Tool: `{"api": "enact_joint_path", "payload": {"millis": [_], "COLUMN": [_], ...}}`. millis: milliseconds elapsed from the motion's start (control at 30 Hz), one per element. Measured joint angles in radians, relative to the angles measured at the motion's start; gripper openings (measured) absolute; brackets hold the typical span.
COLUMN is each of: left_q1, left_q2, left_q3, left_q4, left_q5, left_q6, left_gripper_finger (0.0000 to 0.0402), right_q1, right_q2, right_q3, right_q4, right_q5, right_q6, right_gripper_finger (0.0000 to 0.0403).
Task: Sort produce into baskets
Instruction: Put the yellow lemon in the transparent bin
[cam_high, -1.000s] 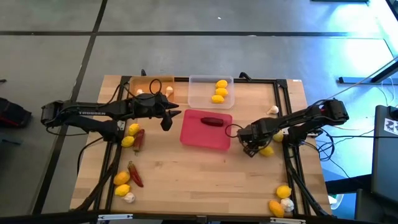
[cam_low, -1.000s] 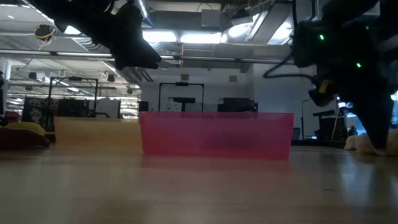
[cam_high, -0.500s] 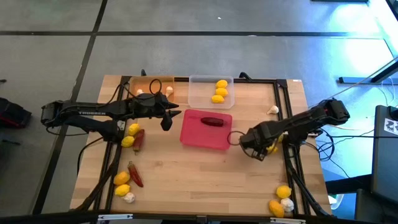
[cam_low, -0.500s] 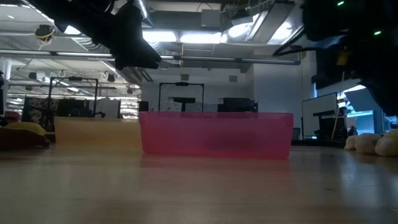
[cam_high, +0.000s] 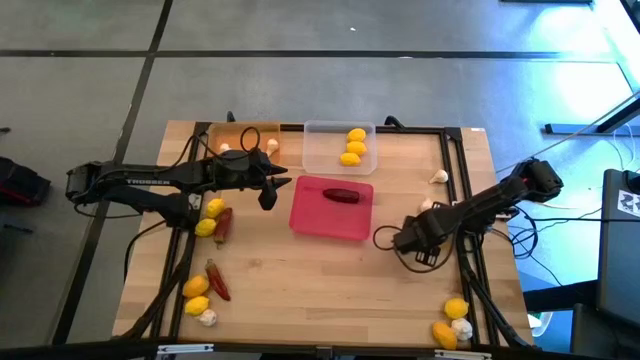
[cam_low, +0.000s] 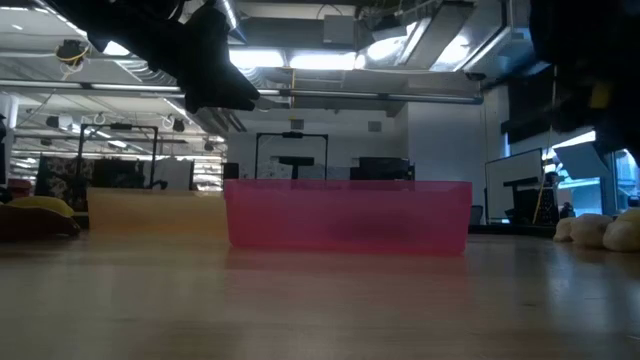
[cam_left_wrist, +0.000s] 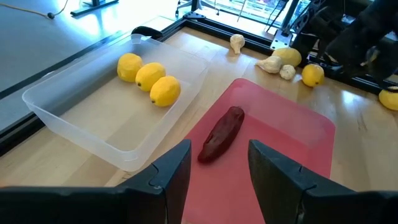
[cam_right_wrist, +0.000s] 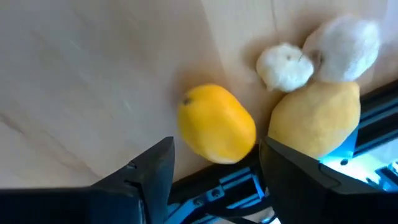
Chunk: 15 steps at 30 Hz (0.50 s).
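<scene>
The pink tray (cam_high: 332, 208) holds one dark red chili (cam_left_wrist: 222, 133). Behind it, the clear tray (cam_high: 338, 158) holds three lemons (cam_left_wrist: 149, 76), and the orange tray (cam_high: 243, 138) holds garlic. My left gripper (cam_left_wrist: 217, 180) hovers open over the pink tray's left side, the chili ahead of its fingers. My right gripper (cam_high: 420, 252) points down, open, right of the pink tray. Below and beyond its fingers an orange-yellow lemon (cam_right_wrist: 216, 123) lies on the table beside a paler lemon (cam_right_wrist: 314, 118) and two garlic bulbs (cam_right_wrist: 285, 65).
Loose lemons, chilies and garlic lie along the table's left side (cam_high: 212, 222) and near-left corner (cam_high: 200, 298). More lemons and a garlic lie at the near-right corner (cam_high: 455, 322). A garlic bulb (cam_high: 440, 177) lies at the right. Black frame rails (cam_high: 468, 270) run along the table's sides.
My right gripper has moved toward the table's near edge and a little to the right. It has also risen and rolled about its own axis. It now stands over the lemon that earlier showed beside it. Its fingers have stayed open.
</scene>
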Motion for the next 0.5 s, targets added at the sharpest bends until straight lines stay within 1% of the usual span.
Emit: {"api": "enact_joint_path", "payload": {"millis": [67,133,333,500], "left_q1": [0.000,0.000,0.001,0.001], "left_q2": [0.000,0.000,0.000,0.000], "left_q3": [0.000,0.000,0.000,0.000], "left_q4": [0.000,0.000,0.000,0.000], "left_q5": [0.000,0.000,0.000,0.000], "left_q6": [0.000,0.000,0.000,0.000], "left_gripper_finger": [0.0155,0.0155,0.0155,0.0155], "right_q1": [0.000,0.000,0.000,0.000], "right_q2": [0.000,0.000,0.000,0.000], "right_q3": [-0.034,-0.059,-0.090,-0.130], "right_q4": [0.015,0.014,0.026,0.091], "right_q5": [-0.024,-0.026,-0.013,0.004], "right_q6": [-0.012,-0.013,-0.016,-0.036], "right_gripper_finger": [0.0227,0.0227,0.0227,0.0227]}}
